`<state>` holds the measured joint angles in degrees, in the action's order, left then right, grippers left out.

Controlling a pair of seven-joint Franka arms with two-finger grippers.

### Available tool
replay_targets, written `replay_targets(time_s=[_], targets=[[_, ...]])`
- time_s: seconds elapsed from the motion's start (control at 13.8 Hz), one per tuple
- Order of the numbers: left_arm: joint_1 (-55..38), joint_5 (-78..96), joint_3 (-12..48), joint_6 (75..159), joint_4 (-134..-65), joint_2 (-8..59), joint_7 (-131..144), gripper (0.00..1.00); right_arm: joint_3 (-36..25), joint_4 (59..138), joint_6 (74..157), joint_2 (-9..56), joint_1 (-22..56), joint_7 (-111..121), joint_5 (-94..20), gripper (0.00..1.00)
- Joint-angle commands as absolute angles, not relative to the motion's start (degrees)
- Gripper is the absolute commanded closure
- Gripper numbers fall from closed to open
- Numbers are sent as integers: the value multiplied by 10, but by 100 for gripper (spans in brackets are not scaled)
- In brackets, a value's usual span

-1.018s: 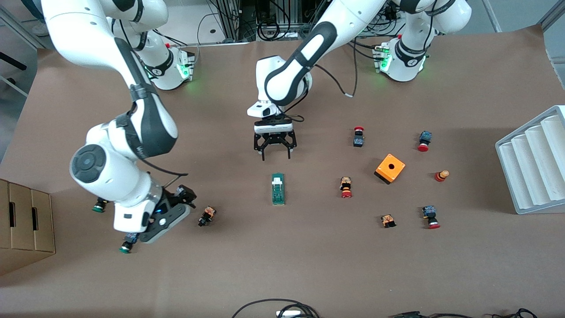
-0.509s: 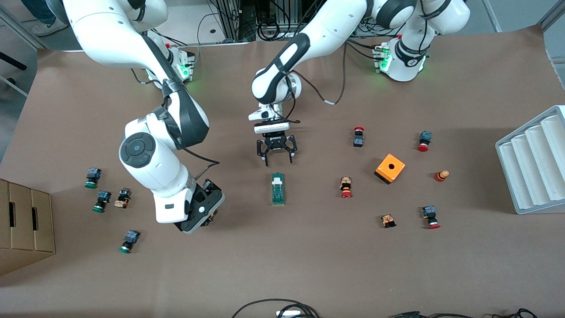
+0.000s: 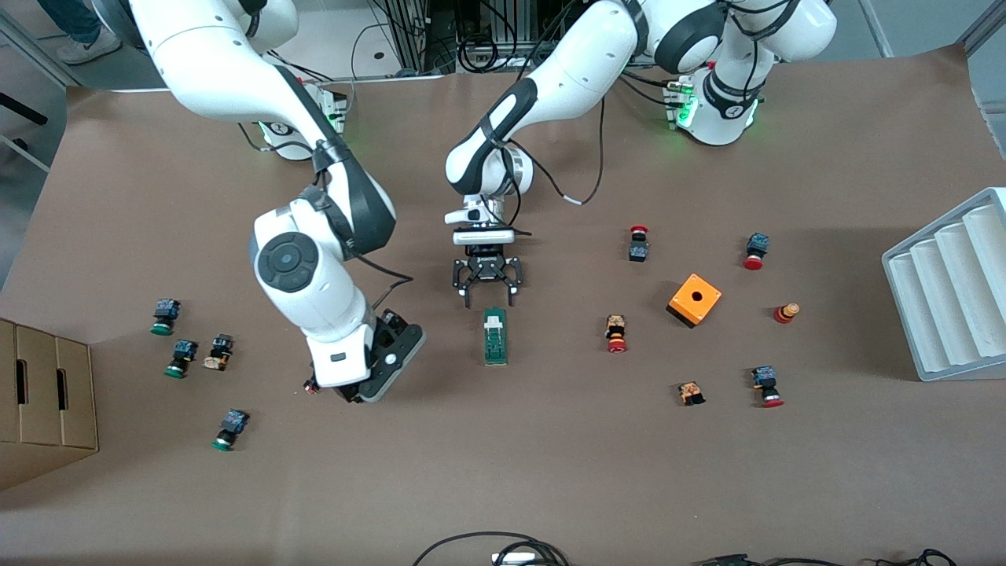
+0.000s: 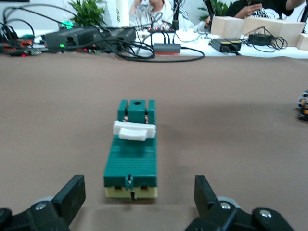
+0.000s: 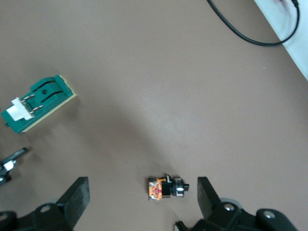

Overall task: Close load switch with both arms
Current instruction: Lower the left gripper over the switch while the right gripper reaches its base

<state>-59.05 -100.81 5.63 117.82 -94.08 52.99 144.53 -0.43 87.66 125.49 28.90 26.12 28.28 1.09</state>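
Green load switch point(image 3: 495, 336) lay flat at frame centre on the bench point(image 3: 550, 472), untouched, so task was barely begun. Left hand point(image 3: 488, 292) hung just above it in frame, fingers wide, empty. Right hand point(image 3: 377, 369), lower left of centre, also spread, empty. Orange box point(image 3: 695, 299) showed only a hole; white rack point(image 3: 955, 287) slots looked bare.

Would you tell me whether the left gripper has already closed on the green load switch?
No, the left gripper is open, its fingers standing apart on either side of the load switch without touching it.

Small push button point(image 3: 313, 386) under right arm point(image 3: 314, 267)
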Motion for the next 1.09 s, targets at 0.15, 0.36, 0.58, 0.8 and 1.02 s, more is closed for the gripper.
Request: replay_targets(time_s=[0.15, 0.36, 0.58, 0.8, 1.02], targets=[[-595, -1020, 56, 1154, -930, 544, 1454, 0, -11, 882, 1274, 302, 287, 281, 74, 0], [-595, -1022, 56, 1154, -924, 555, 1468, 0, -11, 882, 1287, 311, 291, 281, 74, 0], [-595, -1020, 56, 1154, -923, 560, 1469, 1, -11, 882, 1298, 319, 308, 281, 74, 0], [-598, -1022, 56, 1154, -919, 563, 1469, 0, -11, 884, 1303, 325, 335, 280, 104, 0], [-604, -1022, 56, 1153, -918, 564, 1475, 0, -11, 891, 1301, 323, 351, 279, 120, 0]])
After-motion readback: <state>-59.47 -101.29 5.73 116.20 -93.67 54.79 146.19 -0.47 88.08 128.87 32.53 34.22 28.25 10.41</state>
